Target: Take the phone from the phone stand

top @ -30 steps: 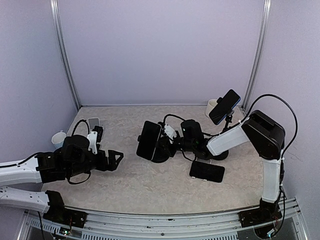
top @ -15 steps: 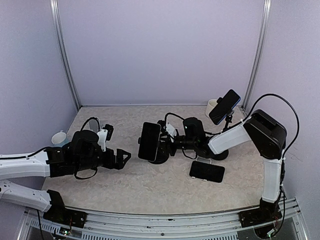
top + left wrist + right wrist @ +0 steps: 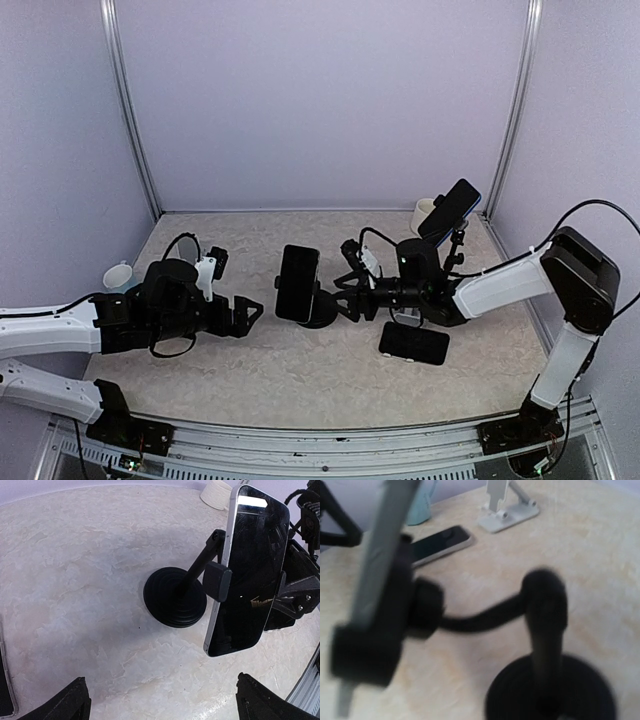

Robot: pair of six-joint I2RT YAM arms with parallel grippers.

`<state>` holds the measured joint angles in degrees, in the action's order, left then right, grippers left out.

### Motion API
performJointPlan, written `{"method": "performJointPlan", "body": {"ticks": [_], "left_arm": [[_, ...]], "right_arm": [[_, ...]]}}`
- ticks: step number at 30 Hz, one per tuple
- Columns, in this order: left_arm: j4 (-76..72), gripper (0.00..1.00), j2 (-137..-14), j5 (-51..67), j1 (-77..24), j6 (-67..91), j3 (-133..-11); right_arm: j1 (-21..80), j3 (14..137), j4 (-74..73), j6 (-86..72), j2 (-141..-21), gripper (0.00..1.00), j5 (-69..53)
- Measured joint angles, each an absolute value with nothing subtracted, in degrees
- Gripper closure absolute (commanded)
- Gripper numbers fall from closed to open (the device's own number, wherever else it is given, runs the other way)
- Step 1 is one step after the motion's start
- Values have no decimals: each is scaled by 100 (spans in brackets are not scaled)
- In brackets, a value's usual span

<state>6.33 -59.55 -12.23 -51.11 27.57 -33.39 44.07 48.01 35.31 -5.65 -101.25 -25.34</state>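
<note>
- Phone (image 3: 297,283) stands on end, clamped in the phone stand (image 3: 321,314), centre of the top view.
- My left gripper (image 3: 244,315) gapes wide, empty, just left of it.
- My right gripper (image 3: 346,296), spread and empty, sits just right of the stand.

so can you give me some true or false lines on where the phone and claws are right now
1. The phone sits clamped in the phone stand. True.
2. The left claw is gripping the phone. False: it is open and apart from the phone, off to its left.
3. A second phone lies flat on the table. True.
4. The right claw is shut on the flat phone. False: it is open, close to the right of the stand, with nothing in it.
</note>
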Motion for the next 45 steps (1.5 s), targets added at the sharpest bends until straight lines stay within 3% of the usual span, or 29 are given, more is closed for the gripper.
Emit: {"method": "performJointPlan", "body": {"ticks": [11, 25, 39, 45], "left_arm": [[375, 1, -6248, -1066, -5116, 2755, -3339], [250, 1, -6517, -1096, -5341, 2733, -3435], [169, 1, -6746, -1127, -5518, 2733, -3470], [130, 1, -6906, -1138, -5529, 2674, -3682]], "right_arm": [[4407, 4477, 3092, -2300, -9115, 34, -3225], [4462, 5074, 3070, -3819, -9682, 41, -3542], [4565, 5424, 3216, -4121, -10099, 73, -3712], [4565, 5470, 3247, -4145, -10151, 77, -3728]]}}
